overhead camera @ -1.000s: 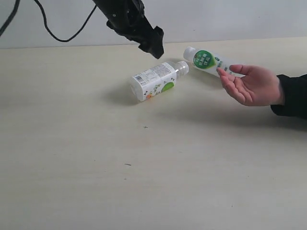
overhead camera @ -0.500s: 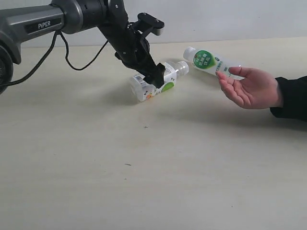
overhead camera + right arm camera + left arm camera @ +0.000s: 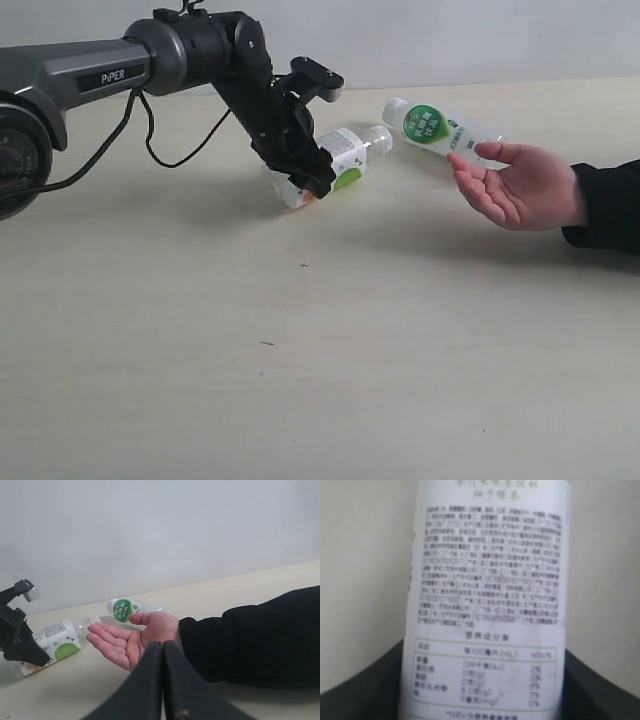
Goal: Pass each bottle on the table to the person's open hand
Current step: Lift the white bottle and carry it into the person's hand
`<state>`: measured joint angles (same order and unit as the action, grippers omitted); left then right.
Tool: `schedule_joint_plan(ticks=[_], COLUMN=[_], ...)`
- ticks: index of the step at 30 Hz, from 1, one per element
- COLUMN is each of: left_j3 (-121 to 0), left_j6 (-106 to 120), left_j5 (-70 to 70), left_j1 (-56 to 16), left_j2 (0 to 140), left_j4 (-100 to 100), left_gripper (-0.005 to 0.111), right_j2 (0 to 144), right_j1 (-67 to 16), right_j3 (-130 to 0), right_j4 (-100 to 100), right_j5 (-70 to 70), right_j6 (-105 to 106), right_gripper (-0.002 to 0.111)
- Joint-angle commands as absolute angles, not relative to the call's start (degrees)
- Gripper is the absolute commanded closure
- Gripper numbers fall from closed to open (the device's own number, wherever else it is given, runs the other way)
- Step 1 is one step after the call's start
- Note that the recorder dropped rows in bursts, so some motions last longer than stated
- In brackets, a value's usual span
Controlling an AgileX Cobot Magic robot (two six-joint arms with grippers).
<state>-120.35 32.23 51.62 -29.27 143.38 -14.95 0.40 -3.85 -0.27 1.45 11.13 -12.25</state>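
The clear-capped bottle with the white printed label (image 3: 352,152) lies on its side on the table (image 3: 300,350). My left gripper (image 3: 312,178) reaches down over its lower half, and a dark finger presses each side of the label (image 3: 487,605). The white bottle with the green round mark (image 3: 430,125) lies farther back, just behind the fingertips of the person's open hand (image 3: 520,185), which is held palm up with a black sleeve. My right gripper (image 3: 162,647) is shut and empty, well away from that hand (image 3: 132,640). The red-labelled and yellow bottles are out of view.
The left arm and its black cable (image 3: 160,150) stretch in from the left over the back of the table. A pale wall (image 3: 480,40) stands behind the table's far edge. The person's sleeved forearm (image 3: 605,205) comes in from the right.
My left gripper came down from above onto the printed-label bottle and now sits lower around it. The hand has shifted only slightly.
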Motion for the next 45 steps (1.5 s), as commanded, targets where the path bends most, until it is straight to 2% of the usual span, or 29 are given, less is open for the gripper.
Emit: schedule_joint_plan(ticks=[1, 13, 24, 36, 45], left_j3=[-120.6, -120.6, -120.6, -120.6, -120.6], left_j6=[30.5, 19.1, 8.1, -10.0, -23.8], left_j5=[55.2, 66.6, 69.3, 60.3, 38.8], left_j1=[-29.3, -30.4, -37.4, -47.4, -53.4], left_j2=[140.7, 134.9, 130.7, 129.6, 129.6], left_j4=[-15.8, -16.3, -14.7, -11.9, -11.9], left_gripper=[0.105, 0.107, 0.107, 0.107, 0.107], right_j2=[0.0, 0.0, 0.0, 0.0, 0.0], right_j1=[-3.5, -3.5, -3.5, -3.5, -3.5], right_j3=[0.0, 0.0, 0.0, 0.0, 0.0], right_j4=[1.5, 1.5, 1.5, 1.5, 1.5], right_j5=[11.1, 11.1, 11.1, 11.1, 11.1], right_j6=[-12.1, -12.1, -12.1, -12.1, -12.1], right_gripper=[0.108, 0.108, 0.108, 0.108, 0.108])
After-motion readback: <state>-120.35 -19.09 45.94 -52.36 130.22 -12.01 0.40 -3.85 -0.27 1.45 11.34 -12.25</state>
